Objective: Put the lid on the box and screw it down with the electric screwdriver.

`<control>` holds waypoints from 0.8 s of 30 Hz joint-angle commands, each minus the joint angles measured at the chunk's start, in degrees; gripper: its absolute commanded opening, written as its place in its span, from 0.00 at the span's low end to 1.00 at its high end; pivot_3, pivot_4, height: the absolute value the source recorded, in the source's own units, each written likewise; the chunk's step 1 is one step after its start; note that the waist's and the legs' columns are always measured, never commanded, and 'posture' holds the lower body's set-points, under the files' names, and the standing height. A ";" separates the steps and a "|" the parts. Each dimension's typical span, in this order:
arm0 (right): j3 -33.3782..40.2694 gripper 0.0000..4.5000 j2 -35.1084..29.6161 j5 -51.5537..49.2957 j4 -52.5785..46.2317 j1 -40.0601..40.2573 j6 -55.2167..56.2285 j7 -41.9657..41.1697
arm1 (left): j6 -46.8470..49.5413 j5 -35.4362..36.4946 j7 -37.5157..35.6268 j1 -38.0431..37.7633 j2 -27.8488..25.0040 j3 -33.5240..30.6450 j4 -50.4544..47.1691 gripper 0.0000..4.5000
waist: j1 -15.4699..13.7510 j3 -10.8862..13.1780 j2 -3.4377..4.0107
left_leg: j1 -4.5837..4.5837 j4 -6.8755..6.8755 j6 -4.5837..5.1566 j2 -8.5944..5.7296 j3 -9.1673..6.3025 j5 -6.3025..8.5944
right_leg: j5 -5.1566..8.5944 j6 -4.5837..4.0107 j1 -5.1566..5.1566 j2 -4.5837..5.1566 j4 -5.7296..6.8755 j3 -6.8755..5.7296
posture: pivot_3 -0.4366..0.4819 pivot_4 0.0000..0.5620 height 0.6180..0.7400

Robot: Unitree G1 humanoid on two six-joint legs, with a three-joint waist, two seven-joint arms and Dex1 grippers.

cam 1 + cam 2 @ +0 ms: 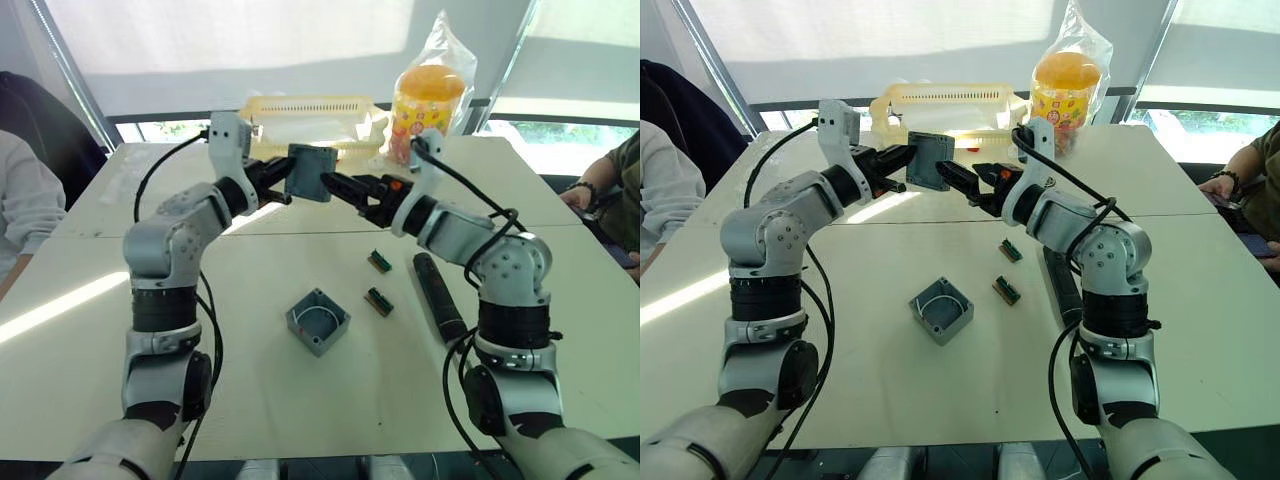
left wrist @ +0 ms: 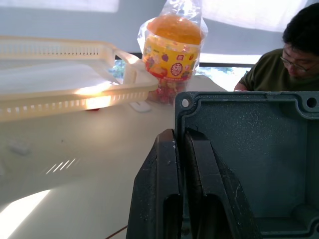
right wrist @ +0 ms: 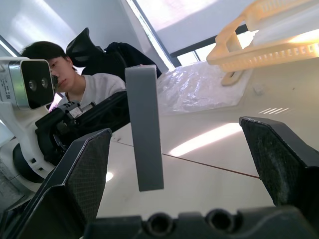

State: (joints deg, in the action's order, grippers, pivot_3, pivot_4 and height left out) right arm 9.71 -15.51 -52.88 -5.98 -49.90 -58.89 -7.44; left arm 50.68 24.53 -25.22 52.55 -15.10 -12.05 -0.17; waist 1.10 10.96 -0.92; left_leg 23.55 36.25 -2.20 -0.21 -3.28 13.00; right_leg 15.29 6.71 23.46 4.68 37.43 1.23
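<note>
Left hand (image 1: 272,184): closed on one edge of the lid (image 1: 309,172), which it holds upright in the air above the far half of the desk (image 1: 250,380). In the left wrist view both fingers (image 2: 164,189) clamp the rim, with the hollow inner face and its corner screw holes showing.

Handling judgement: the lid looks like a stiff, light moulded plate with smooth faces. An edge pinch risks it pivoting, so the raised rim or two opposite edges appear the safer hold.

Box (image 1: 318,321): sits open side up on the desk, below the lid and nearer the robot, well apart from both hands.

Right hand (image 1: 340,187): wide open, fingers spread either side of the lid's free edge without touching it; in the right wrist view the plate hangs edge-on between them.

Electric screwdriver (image 1: 438,297): lies flat on the desk by the right arm, untouched.
</note>
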 commanded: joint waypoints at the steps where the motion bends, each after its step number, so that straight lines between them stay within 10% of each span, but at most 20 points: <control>1: 0.57 1.00 0.05 -0.76 -2.04 -1.64 -0.23 -0.98 | -1.08 1.70 -0.44 0.35 -0.66 0.46 -2.80 0.01 | -0.03 0.00 0.00 | 0.00 0.00 0.00 0.00 0.00 0.00 | 0.00 0.00 0.00 0.00 0.00 0.00 | 0.48 0.27 1.00; 11: -0.06 0.02 0.30 -0.43 -2.90 -0.37 -2.10 -1.44 | -1.21 2.93 -1.32 0.68 -1.90 1.47 -2.53 0.00 | -0.04 0.00 0.00 | 0.00 -0.01 0.00 0.00 0.00 0.00 | 0.00 0.00 0.00 0.00 0.00 0.00 | 0.48 0.27 1.00; 19: -0.19 0.02 -0.01 -0.04 -3.80 0.25 -2.38 -2.38 | -1.16 4.15 -4.07 0.18 -4.16 2.10 -3.26 0.00 | -0.03 0.01 0.01 | 0.00 -0.02 0.00 0.00 0.00 0.00 | 0.00 0.00 0.00 0.00 -0.02 0.00 | 0.48 0.27 1.00; 24: -0.87 0.02 -0.54 1.16 -5.27 0.60 -0.25 -4.74 | -0.64 6.60 -6.08 -0.38 -5.96 0.69 -3.33 0.46 | -0.02 0.01 0.02 | 0.00 -0.03 0.00 0.00 0.00 0.00 | 0.00 0.00 0.00 0.00 -0.05 -0.01 | 0.48 0.27 1.00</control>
State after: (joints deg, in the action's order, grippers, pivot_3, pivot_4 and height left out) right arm 8.55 -15.54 -51.86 -7.92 -48.50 -60.95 -10.78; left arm 50.69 29.67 -30.49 51.72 -20.23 -9.99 -1.23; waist 1.08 10.97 -0.91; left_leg 23.55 36.21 -2.20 -0.21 -3.28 13.00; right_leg 15.29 6.71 23.46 4.67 37.38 1.23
